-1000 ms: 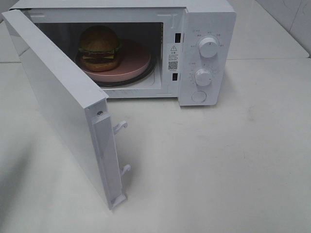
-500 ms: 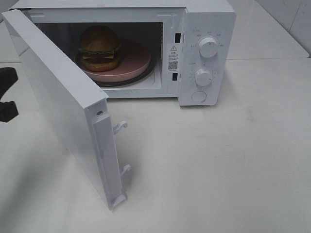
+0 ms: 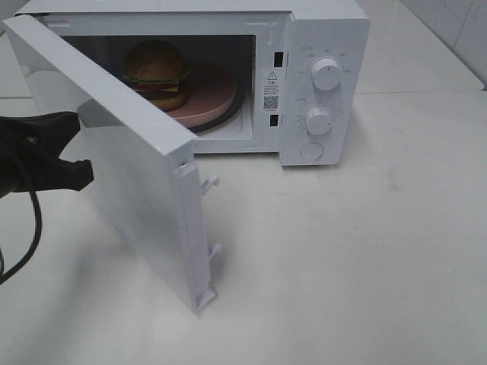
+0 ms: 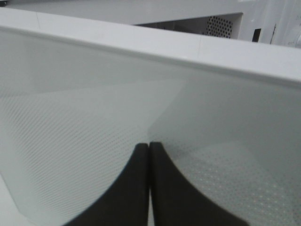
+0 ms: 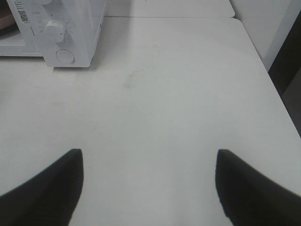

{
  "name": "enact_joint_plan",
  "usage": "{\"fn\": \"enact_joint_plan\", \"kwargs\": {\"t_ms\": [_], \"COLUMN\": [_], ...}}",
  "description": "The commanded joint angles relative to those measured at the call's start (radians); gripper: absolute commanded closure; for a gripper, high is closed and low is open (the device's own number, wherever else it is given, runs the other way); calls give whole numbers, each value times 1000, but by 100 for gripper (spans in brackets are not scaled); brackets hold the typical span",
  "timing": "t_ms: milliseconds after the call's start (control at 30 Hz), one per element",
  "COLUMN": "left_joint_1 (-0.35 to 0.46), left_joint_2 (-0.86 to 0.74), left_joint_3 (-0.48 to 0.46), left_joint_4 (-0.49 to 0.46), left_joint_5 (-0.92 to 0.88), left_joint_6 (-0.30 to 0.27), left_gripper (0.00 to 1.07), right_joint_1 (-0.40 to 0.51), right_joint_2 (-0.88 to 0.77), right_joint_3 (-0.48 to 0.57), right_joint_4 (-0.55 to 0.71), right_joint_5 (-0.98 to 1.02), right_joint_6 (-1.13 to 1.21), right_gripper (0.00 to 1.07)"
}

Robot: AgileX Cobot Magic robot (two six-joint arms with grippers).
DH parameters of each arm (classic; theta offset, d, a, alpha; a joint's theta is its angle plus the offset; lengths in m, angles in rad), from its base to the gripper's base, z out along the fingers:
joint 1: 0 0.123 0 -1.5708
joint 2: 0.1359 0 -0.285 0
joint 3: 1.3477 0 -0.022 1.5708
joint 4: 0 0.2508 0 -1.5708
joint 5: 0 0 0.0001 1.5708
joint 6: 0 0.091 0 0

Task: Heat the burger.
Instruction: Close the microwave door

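Observation:
The burger [image 3: 156,67] sits on a pink plate [image 3: 211,95] inside the white microwave [image 3: 327,46], partly hidden behind the half-open door [image 3: 129,167]. My left gripper [image 4: 149,149] is shut, its dark fingertips pressed together against the door's dotted outer face [image 4: 94,117]. In the exterior high view the same gripper [image 3: 53,152] is a black shape at the left, against the door's outside. My right gripper [image 5: 148,155] hangs open over bare table with nothing between its fingers; it does not show in the exterior high view.
The microwave's control panel has two knobs [image 3: 326,74] and a round button [image 3: 310,150]; its lower corner also appears in the right wrist view [image 5: 66,42]. The white table [image 3: 342,258] stretches in front and to the right. A black cable [image 3: 30,243] hangs from the left arm.
My left gripper has come in from the left edge to the door's outer face. The door has swung partway toward shut and now covers more of the plate.

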Motion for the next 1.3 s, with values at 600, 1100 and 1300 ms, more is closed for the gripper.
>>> {"fn": "enact_joint_plan", "kwargs": {"t_ms": [600,1100,1300], "left_joint_1": [-249,-265,-265], "left_joint_2": [241,373,425], "left_joint_3": [-299,-547,-636], "left_joint_4": [-407,-512,-582], "left_joint_5": [-11,84,111], "left_joint_6": [165,242,314], "left_gripper": [107,107,107], "right_joint_1": [-6,-6,-6], "right_joint_2": [-29,-29,-29], "right_joint_3": [2,2,2], "right_joint_4": [-1,-1,-1], "right_joint_5": [3,3,3], "right_joint_6": [-17,-17,-17], "right_gripper": [31,31,31]}}
